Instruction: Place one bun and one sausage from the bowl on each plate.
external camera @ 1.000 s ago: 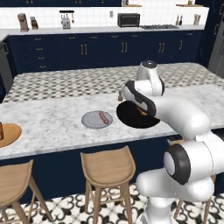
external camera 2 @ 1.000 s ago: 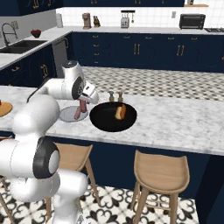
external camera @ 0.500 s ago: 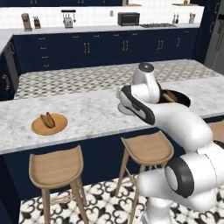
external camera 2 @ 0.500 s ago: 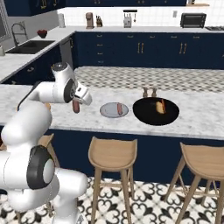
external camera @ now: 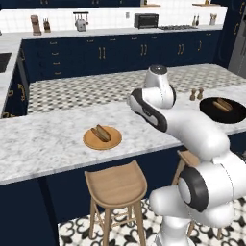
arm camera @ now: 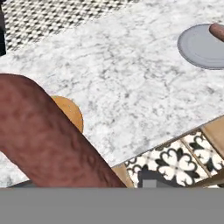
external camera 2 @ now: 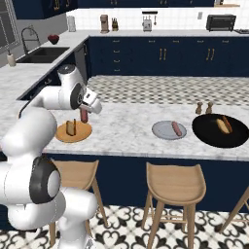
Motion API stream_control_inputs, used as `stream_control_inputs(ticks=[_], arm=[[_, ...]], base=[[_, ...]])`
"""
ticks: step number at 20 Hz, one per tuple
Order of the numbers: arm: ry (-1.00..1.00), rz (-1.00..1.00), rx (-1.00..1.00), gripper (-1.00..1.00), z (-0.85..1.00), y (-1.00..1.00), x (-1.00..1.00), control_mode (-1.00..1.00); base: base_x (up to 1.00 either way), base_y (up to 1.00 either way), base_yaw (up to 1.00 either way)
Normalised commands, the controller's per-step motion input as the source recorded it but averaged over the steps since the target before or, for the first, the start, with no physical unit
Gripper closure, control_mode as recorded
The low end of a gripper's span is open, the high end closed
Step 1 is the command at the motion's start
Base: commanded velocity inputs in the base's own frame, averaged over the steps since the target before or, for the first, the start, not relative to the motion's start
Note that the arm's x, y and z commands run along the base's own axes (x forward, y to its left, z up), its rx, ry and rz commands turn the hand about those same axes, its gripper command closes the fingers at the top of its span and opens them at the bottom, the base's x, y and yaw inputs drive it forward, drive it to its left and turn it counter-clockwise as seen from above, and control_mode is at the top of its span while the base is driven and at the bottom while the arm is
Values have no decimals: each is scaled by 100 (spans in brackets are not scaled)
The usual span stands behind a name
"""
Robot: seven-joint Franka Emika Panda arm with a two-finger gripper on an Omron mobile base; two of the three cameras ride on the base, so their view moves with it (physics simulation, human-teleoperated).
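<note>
Reddish-brown sausage (external camera 2: 84,115) hangs upright from my hand (external camera 2: 86,110), which is closed on it; the fingers themselves are hard to make out. It hovers to the right of the wooden plate, where a bun (external camera 2: 71,127) lies. The arm reaches out level over the counter (external camera 2: 126,131). The grey plate (external camera 2: 164,131) and black bowl (external camera 2: 214,136) sit well beyond the wooden plate.

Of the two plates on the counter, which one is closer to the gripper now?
The orange-brown plate, carrying a bun; the gripper hangs up to the right of it. The grey plate, holding a sausage, lies farther right.
</note>
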Motion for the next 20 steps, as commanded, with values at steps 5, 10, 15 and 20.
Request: stream_control_inputs(ticks=[5,10,15,20], arm=[[-1,-7,4,100,-35,98,95,-100],[13,2,17,100,-87,33,56,-100],[18,11,-3,100,-57,26,6,-100],[8,5,-1,100,-29,1,37,-100]], base=[[0,0,0],[0,0,0],[0,0,0],[0,0,0]])
